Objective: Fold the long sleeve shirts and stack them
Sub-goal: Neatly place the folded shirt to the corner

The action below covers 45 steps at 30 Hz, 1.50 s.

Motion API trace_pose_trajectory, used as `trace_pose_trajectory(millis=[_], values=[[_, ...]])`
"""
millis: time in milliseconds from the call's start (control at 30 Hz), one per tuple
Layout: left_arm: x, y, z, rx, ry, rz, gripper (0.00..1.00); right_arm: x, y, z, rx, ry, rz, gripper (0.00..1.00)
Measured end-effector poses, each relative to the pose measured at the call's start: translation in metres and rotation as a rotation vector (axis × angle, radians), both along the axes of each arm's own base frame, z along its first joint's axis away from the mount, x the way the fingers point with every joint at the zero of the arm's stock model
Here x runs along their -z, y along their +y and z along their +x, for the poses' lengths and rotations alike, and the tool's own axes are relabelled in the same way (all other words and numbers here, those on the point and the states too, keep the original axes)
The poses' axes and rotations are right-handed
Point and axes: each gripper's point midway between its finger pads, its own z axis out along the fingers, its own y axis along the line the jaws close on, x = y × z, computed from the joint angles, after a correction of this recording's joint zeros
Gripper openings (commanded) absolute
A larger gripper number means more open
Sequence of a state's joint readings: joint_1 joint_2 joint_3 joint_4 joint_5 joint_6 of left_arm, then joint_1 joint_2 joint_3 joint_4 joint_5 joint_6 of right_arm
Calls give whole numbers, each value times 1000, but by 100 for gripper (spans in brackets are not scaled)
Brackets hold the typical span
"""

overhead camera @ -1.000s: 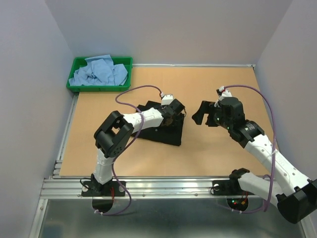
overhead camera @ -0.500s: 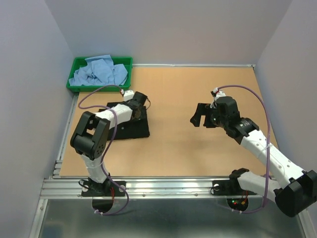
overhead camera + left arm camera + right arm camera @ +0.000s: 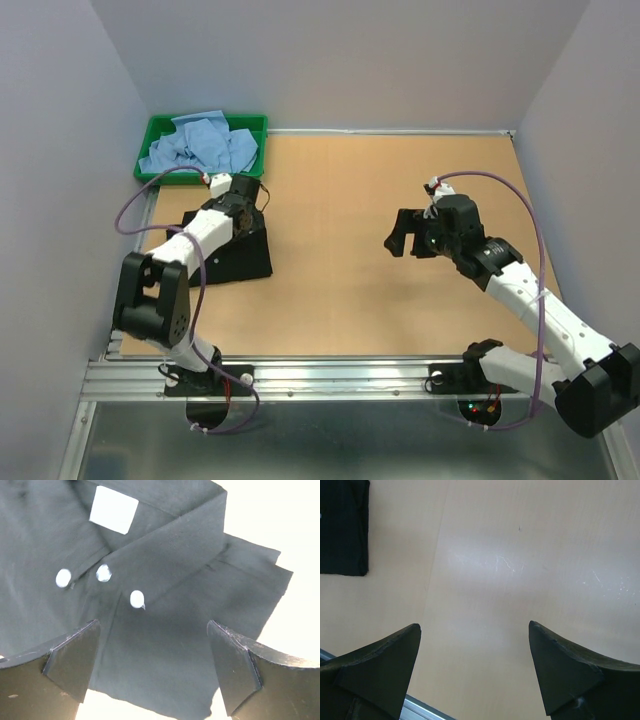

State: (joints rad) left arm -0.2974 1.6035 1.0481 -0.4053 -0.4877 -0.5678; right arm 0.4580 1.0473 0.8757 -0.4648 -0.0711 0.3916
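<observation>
black cloth first: leave shirt lying folded just before tray, lift wide-open, empty left gripper straight up off collar without snagging, then reach for blue shirts heaped in tray, with right gripper, also agape and empty, ready well right of tray.

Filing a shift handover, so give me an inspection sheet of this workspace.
Surface: tan table, a few light scratches.
Job's things: black shirt folded, on the table's left side; blue shirts crumpled in the green tray, far-left corner.
Clutter: nothing seen.
Tools: left tool open above the black shirt; right tool open over bare table.
Cables: purple left cable and right cable, each looping off its arm.
Surroundings: grey walls; metal rail at the near edge.
</observation>
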Motion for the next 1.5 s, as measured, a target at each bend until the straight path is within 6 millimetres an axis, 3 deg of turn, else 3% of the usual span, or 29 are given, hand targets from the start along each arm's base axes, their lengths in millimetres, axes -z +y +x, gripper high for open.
trace_pose_trajectory(millis=[133,200,267,333,467,767,1233,1500], values=[[-47,-6,-9,-119,-190,-158,98,-5,0,-1,-7,-19,4,93],[-57,-8,-17,-190,-267,-246,97,-10,0,-3,-13,-33,12,93],[-48,-8,-33,-282,-310,-342,94,-14,0,-5,-20,-43,22,93],[-24,-6,-52,-373,-287,-399,93,-18,1,-7,-27,-53,32,93],[11,-3,-70,-517,-244,-451,91,-24,3,-10,-43,-67,50,93],[33,13,-43,-687,-259,-486,88,-31,4,-14,-65,-96,51,93],[33,98,8,-816,-291,-418,87,-27,4,-12,-79,-100,17,93],[32,115,32,-850,-316,-453,86,-17,4,-9,-80,-75,-3,92]])
